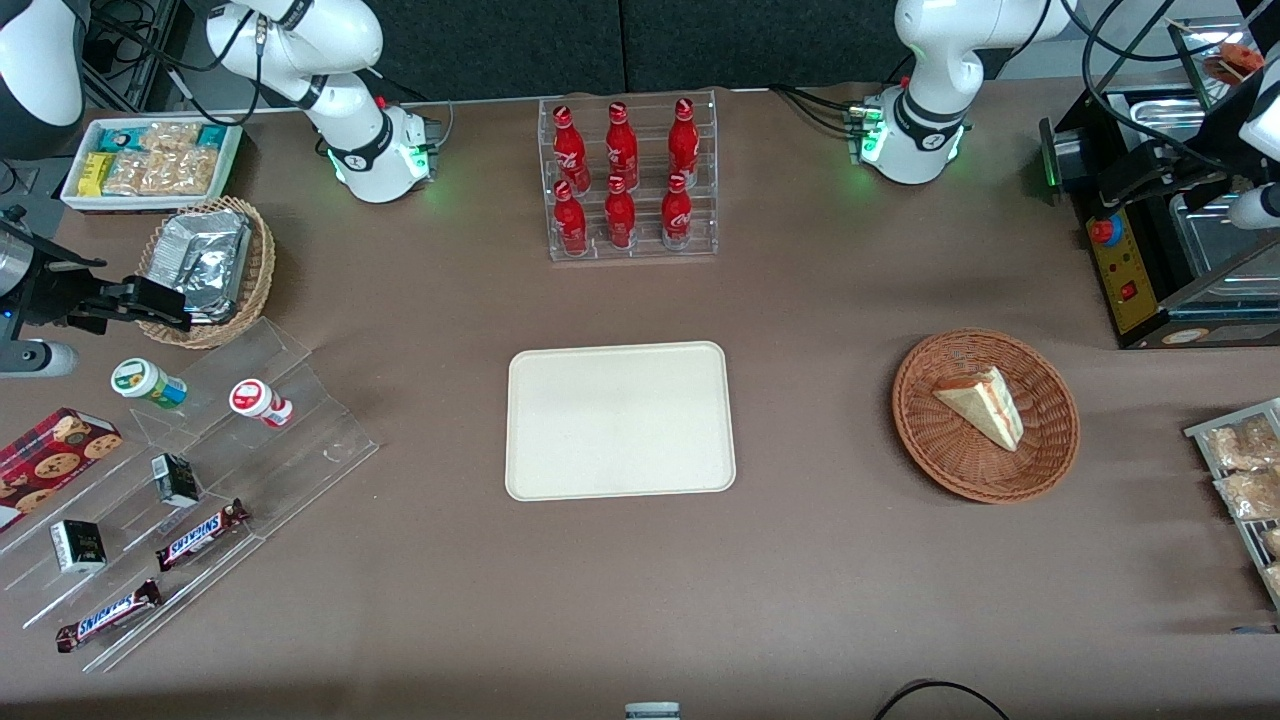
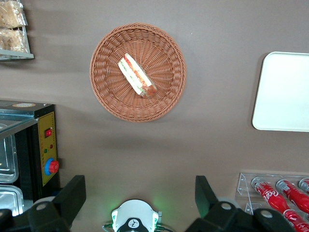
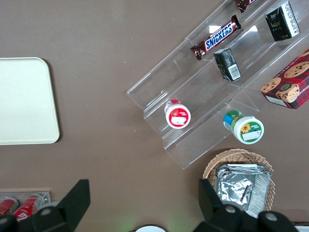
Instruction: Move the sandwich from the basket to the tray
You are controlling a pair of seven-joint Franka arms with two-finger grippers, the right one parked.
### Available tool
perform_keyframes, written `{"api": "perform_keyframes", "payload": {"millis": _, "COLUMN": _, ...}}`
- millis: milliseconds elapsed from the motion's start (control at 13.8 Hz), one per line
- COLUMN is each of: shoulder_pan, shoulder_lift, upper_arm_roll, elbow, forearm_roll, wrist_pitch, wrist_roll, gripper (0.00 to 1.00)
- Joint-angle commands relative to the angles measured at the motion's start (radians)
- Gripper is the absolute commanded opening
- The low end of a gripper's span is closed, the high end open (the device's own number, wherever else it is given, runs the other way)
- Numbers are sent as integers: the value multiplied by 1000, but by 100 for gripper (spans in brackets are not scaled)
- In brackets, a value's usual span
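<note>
The sandwich [image 1: 985, 405] is a pale wedge lying in the round reddish-brown basket [image 1: 925, 430], toward the working arm's end of the table. The cream tray [image 1: 620, 420] lies flat and bare at the table's middle. My left gripper [image 1: 1125, 180] hangs high above the table, farther from the front camera than the basket, by the black machine. In the left wrist view the gripper [image 2: 139, 193] is open and empty, its fingers [image 2: 72, 193] wide apart; the sandwich [image 2: 137, 75] shows its red and green filling in the basket [image 2: 104, 92], with the tray [image 2: 285, 92] off to the side.
A rack of red bottles [image 1: 630, 180] stands farther from the front camera than the tray. A black machine [image 1: 1150, 250] stands near the basket. Snack packets [image 1: 1240, 470] lie at the working arm's table end. A clear stepped stand [image 1: 200, 480], a paler foil basket [image 1: 205, 270] lie toward the parked arm's end.
</note>
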Motion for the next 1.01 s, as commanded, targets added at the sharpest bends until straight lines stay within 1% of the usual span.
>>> {"api": "perform_keyframes", "payload": {"millis": 0, "shoulder_pan": -9, "shoulder_lift": -5, "upper_arm_roll": 6, "elbow": 0, "forearm_roll": -8, "wrist_pitch": -7, "wrist_roll": 23, "gripper": 100}}
{"api": "perform_keyframes", "payload": {"millis": 217, "shoulder_pan": -4, "shoulder_lift": 28, "upper_arm_roll": 7, "elbow": 17, "forearm_roll": -4, "wrist_pitch": -3, "wrist_roll": 23, "gripper": 100}}
{"api": "perform_keyframes", "payload": {"millis": 362, "shoulder_pan": -2, "shoulder_lift": 70, "upper_arm_roll": 9, "elbow": 11, "forearm_roll": 24, "wrist_pitch": 10, "wrist_roll": 7, "gripper": 100}}
{"api": "perform_keyframes", "payload": {"millis": 434, "shoulder_pan": 1, "shoulder_lift": 87, "upper_arm_roll": 9, "elbow": 11, "forearm_roll": 44, "wrist_pitch": 20, "wrist_roll": -21, "gripper": 100}}
{"api": "perform_keyframes", "payload": {"millis": 579, "shoulder_pan": 4, "shoulder_lift": 111, "upper_arm_roll": 11, "elbow": -10, "forearm_roll": 49, "wrist_pitch": 78, "wrist_roll": -104, "gripper": 100}}
{"api": "perform_keyframes", "payload": {"millis": 651, "shoulder_pan": 2, "shoulder_lift": 122, "upper_arm_roll": 9, "elbow": -35, "forearm_roll": 61, "wrist_pitch": 115, "wrist_roll": -165, "gripper": 100}}
{"api": "perform_keyframes", "payload": {"millis": 796, "shoulder_pan": 2, "shoulder_lift": 125, "upper_arm_roll": 11, "elbow": -116, "forearm_roll": 67, "wrist_pitch": 209, "wrist_roll": -212, "gripper": 100}}
{"api": "perform_keyframes", "payload": {"millis": 941, "shoulder_pan": 2, "shoulder_lift": 119, "upper_arm_roll": 11, "elbow": -203, "forearm_roll": 72, "wrist_pitch": 307, "wrist_roll": -343, "gripper": 100}}
